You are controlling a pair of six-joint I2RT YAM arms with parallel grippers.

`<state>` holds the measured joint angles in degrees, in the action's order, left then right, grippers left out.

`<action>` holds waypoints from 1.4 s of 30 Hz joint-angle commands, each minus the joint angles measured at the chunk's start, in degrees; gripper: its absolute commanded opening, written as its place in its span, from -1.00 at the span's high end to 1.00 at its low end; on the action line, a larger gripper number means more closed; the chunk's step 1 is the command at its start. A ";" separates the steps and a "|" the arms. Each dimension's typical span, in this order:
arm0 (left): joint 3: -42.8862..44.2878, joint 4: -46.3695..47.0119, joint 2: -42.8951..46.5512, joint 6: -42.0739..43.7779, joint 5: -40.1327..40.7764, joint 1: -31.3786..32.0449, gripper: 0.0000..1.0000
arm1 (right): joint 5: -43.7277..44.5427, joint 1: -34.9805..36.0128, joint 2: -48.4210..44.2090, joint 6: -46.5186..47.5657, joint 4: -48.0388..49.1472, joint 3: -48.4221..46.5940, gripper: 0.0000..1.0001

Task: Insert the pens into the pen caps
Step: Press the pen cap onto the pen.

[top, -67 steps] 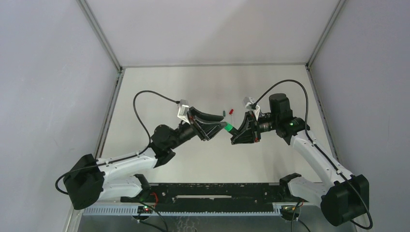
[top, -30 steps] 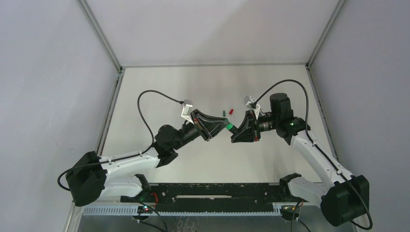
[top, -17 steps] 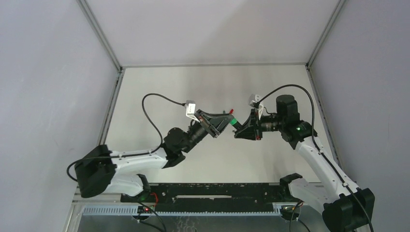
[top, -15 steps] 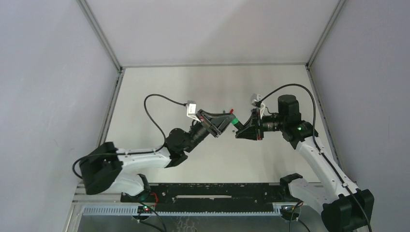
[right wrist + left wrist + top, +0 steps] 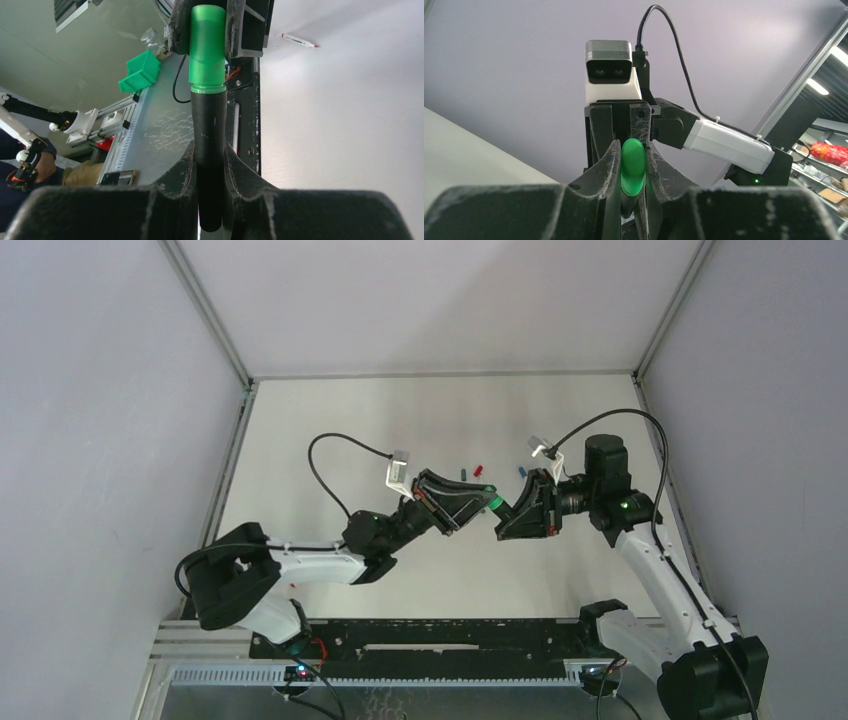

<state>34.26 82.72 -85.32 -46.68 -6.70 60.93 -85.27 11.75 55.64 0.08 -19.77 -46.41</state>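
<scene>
A thick black-barrelled pen is held in the air between the two arms, above the middle of the table. My right gripper is shut on its barrel. A green pen cap sits over the pen's far end. My left gripper is shut on that cap, its fingers pressing both sides. From above, the left gripper and the right gripper meet tip to tip, with the green cap between them.
Three loose caps lie on the table behind the grippers: a dark one, a red one and a blue one. A white pen with red ends lies on the table. A black rail runs along the near edge.
Both arms have shifted right and a little nearer, still joined at the green cap. The blue loose cap behind the right gripper has come into sight.
</scene>
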 commanded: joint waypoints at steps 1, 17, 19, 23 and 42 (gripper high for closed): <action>-3.11 -20.67 -7.49 -5.01 -32.73 5.90 1.00 | 10.96 -1.95 0.42 1.77 10.13 -6.56 1.00; -1.73 -26.08 -5.05 -8.32 -22.82 6.67 1.00 | 22.44 1.32 0.94 2.80 9.02 -8.44 1.00; -2.11 -22.04 -5.73 -9.07 -24.11 7.09 1.00 | 16.06 0.19 2.14 -3.64 14.58 -6.91 1.00; -2.81 -17.81 -6.97 -8.07 -25.17 7.83 1.00 | 11.32 -0.81 2.66 -13.46 26.42 -3.97 1.00; -4.18 -30.02 7.95 -3.96 -12.50 3.45 0.75 | 28.00 4.51 0.59 14.16 1.72 -6.23 1.00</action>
<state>32.38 68.55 -80.93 -50.57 -3.51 59.22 -66.26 15.73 54.85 8.97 -28.86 -46.74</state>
